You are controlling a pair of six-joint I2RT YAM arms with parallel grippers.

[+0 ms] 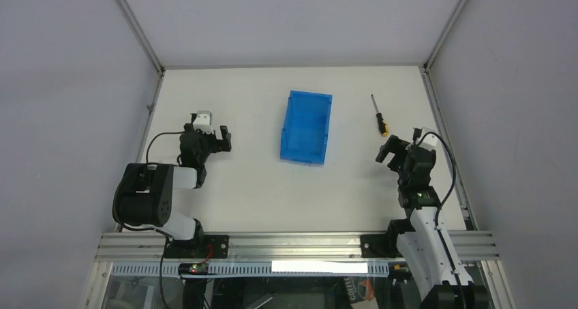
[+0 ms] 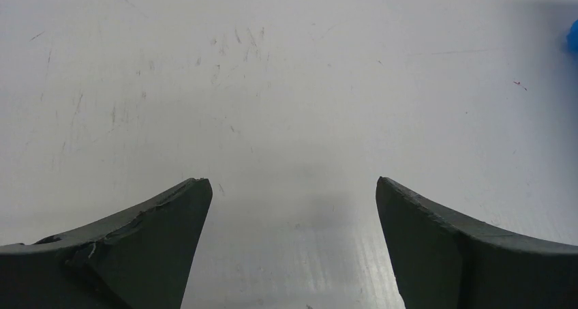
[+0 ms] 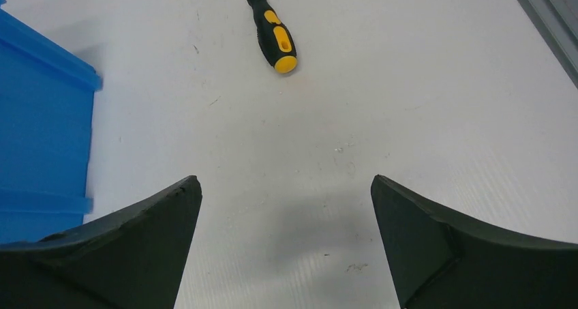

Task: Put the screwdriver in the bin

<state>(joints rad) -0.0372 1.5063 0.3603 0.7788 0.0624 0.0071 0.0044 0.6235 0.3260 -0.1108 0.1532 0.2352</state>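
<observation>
Two end effectors on show, one per arm, and we start at the left: the left end effector [image 2: 293, 186] hangs over bare white worktop [image 1: 259, 186], fingers spread wide, nothing between them. Moving right, one bin [image 1: 307, 126], bright blue and open-topped, sits mid-worktop with its long side running away from the arms. Further right, one screwdriver [image 1: 379, 116] lies flat on the worktop, well apart from the bin, silver shaft pointing to the far side, black-and-yellow handle toward the arms. And at the far right, the right end effector [image 3: 286, 183] is released too, fingers wide, lined up just short of that handle's yellow butt, not touching it. Lettering below the near rail is too small to read.
</observation>
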